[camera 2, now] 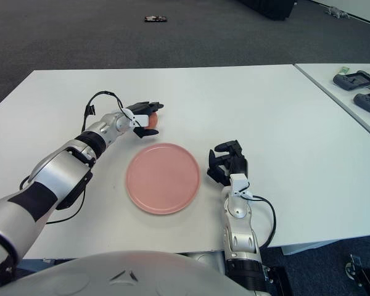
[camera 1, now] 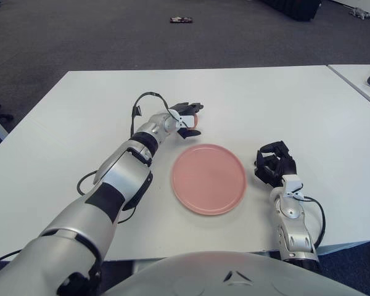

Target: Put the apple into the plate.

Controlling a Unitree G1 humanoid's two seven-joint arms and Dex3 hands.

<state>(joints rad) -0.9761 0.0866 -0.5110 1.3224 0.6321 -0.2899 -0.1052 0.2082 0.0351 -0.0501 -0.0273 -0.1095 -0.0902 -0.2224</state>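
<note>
My left hand [camera 1: 186, 117] had its dark fingers [camera 1: 193, 106] curled around the apple [camera 1: 195, 119], one finger arched over the top of the fruit and another tucked under its near side, so that only a sliver of orange-red skin showed between them. I judged that a real grasp and not a mere touch, though I could not tell whether the apple sat on the table [camera 1: 80, 123] or was lifted just clear of it. The apple lay just beyond the far-left rim of the plate [camera 1: 208, 179], near it but not over it.

So I judged the task to be about half done: the fruit was in hand, while the carry across the rim and the release above the pink surface were left. The plate itself held nothing.

My right hand [camera 1: 273, 163] showed just to the right of the plate, its fingers bent loosely inward with nothing between them, taking no part in the work.

Counting outward: one apple, one plate, one white table beneath my arms. A second table [camera 2: 357, 80] stood off to the right with two dark devices [camera 2: 356, 79] on it and a clear cup at its far edge. One small dark object [camera 1: 180, 20] lay far off on the grey carpet.
</note>
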